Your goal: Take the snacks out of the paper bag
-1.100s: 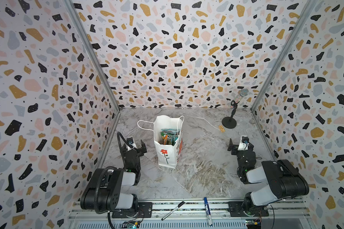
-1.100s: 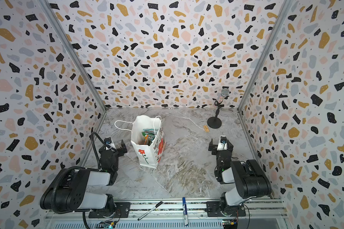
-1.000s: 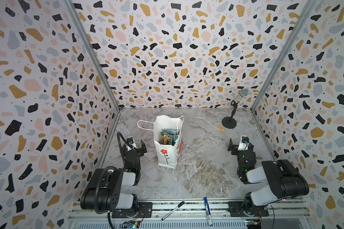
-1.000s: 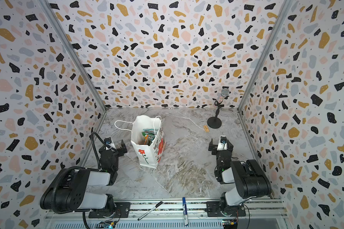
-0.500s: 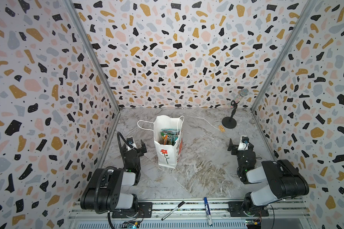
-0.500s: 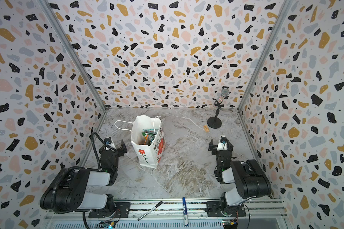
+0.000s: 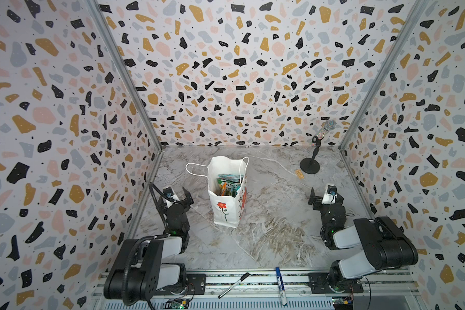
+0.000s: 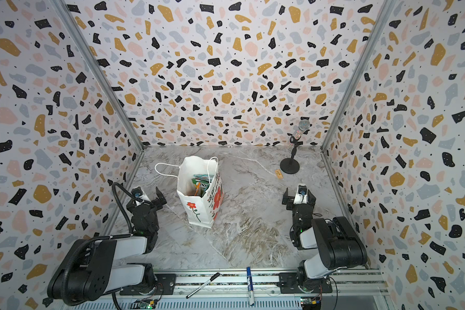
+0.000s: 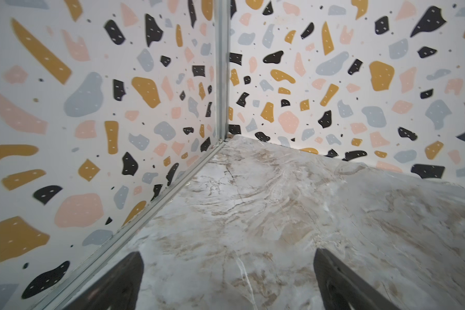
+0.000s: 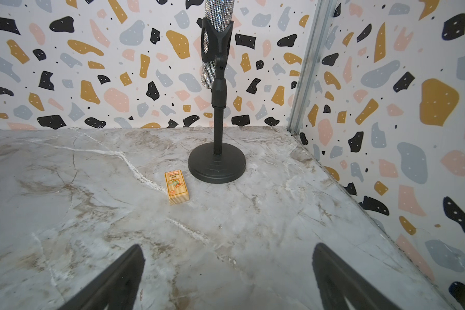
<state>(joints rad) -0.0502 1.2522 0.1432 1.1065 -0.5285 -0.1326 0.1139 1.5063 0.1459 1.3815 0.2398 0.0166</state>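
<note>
Tall white paper bag with a red flower (image 7: 226, 212) stands upright, mouth up, with the glossy candy packets (image 7: 227, 185) inside. The left gripper (image 7: 173, 198) is nearer, on the bag's left. The right gripper (image 7: 326, 199) is well apart. Both are spread wide and empty.

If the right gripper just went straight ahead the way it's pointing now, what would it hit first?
Most likely the black round-based microphone stand, almost dead ahead of the open right gripper. The small yellow wooden block lies just beside that line. If it angles downward, the marble table may come first.
</note>
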